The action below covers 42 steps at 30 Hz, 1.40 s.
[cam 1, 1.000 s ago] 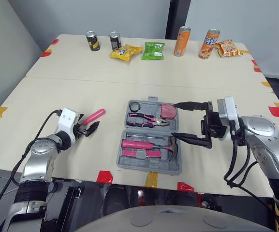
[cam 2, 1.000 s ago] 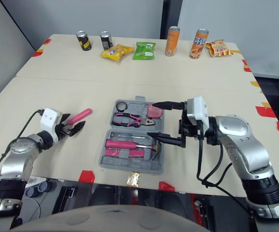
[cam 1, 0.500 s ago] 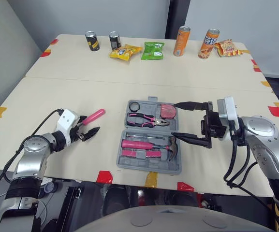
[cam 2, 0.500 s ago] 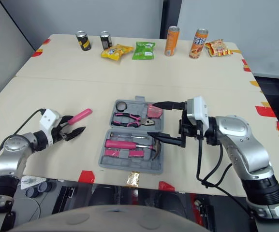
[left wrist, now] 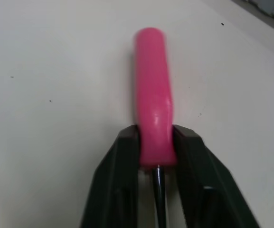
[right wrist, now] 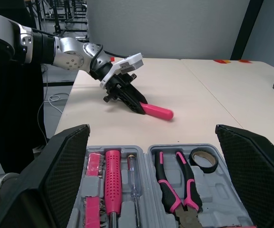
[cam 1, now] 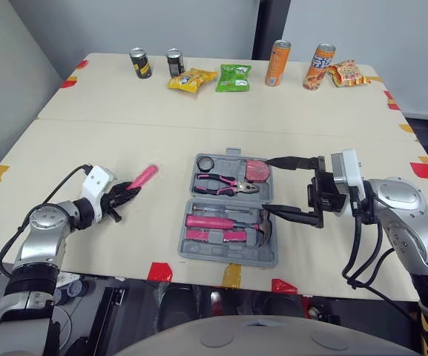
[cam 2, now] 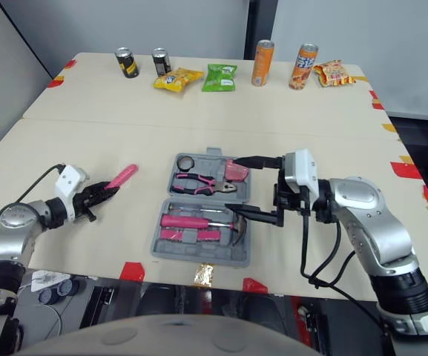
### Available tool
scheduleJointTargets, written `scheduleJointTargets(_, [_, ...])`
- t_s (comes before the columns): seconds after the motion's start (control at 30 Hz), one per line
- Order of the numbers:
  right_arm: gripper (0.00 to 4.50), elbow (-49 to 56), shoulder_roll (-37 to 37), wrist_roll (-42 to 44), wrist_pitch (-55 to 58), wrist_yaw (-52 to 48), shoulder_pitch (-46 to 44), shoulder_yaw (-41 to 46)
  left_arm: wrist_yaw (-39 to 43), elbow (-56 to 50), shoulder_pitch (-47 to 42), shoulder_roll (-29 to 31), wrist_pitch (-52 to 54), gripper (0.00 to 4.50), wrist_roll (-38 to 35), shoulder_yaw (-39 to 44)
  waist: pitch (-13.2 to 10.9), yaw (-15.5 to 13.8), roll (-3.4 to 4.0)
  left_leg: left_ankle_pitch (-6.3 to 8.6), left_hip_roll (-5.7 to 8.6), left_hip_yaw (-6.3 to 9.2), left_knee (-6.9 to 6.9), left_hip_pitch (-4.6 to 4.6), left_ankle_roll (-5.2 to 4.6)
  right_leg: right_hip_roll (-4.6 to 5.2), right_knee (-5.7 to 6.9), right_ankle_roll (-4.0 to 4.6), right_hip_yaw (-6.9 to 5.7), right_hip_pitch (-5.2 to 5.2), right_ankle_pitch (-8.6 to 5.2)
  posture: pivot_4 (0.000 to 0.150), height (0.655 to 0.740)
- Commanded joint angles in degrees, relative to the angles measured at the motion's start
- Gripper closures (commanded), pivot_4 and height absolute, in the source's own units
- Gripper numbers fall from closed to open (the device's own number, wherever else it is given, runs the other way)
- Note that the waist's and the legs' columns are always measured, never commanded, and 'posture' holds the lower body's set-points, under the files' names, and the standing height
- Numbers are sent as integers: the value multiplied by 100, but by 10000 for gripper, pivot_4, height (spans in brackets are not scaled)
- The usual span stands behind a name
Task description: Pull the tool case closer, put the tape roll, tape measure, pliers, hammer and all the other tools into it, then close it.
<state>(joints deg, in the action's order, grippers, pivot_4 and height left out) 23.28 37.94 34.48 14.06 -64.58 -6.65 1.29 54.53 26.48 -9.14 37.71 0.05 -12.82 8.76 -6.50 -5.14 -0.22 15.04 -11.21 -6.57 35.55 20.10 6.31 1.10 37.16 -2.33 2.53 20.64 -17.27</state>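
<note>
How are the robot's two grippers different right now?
The left gripper is pinched shut on a pink-handled screwdriver; the right gripper is spread wide open and holds nothing. The left gripper is down low by the bare table, off to the side of the tool case; the right gripper is at the case's right edge, reaching in over the tools. Both have two black fingers.

The left tool (cam 1: 130,190) has been drawn back slightly over the worktop (cam 1: 162,133). Spread earlier, it is now clamped on the pink screwdriver (cam 1: 145,175).
</note>
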Motion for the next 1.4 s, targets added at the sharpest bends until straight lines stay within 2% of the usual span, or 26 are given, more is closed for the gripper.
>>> scheduleJointTargets(0.03, [0,162,-19,61,-82,-26,-73,19,18,-32,13,77,22,40783,-21,47,0,1,0,0,0,0,0,0,0,0,0,0,0,0,0,1500,7400])
scheduleJointTargets(0.3, [0,184,-60,103,-59,-118,-120,-60,8,-443,247,101,163,40783,-209,192,-1,3,0,0,0,0,0,1,1,0,-1,0,0,0,0,1500,7400])
scheduleJointTargets(0.53, [0,18,65,72,-141,-542,-68,-113,436,-959,454,340,119,40783,-466,340,-7,0,-1,0,-1,3,-1,1,0,0,-2,0,-3,0,0,1500,7400])
scheduleJointTargets(0.7, [0,-345,340,67,-341,-922,79,182,773,-2031,696,723,434,40783,-713,377,-11,-12,-7,0,-1,4,-1,2,0,2,-5,0,-5,1,0,1500,7400])
scheduleJointTargets(0.87, [0,-719,601,29,-570,-1296,326,421,1126,-3326,874,1234,1163,40783,-865,45,-22,1,-4,1,0,4,-5,2,0,2,-7,0,-5,1,0,1500,7400])
scheduleJointTargets(1.0, [0,-884,677,5,-704,-1405,390,507,1200,-4351,601,1495,1923,40783,-925,-441,-27,11,-2,0,-1,2,-5,1,-1,1,-4,0,-2,1,0,1500,7400])
scheduleJointTargets(1.2, [0,-810,610,-17,-762,-1296,474,481,974,-5366,83,1359,3029,40783,-1025,-1382,-29,29,0,-1,0,-3,-4,1,-2,-1,-2,1,3,1,-1,1500,7400])
scheduleJointTargets(1.4, [0,-601,629,21,-739,-1160,658,539,737,-5568,20,1105,3194,40783,-1007,-1709,-31,38,-1,-1,1,-6,-3,1,-2,-3,-2,1,10,1,0,1500,7400])
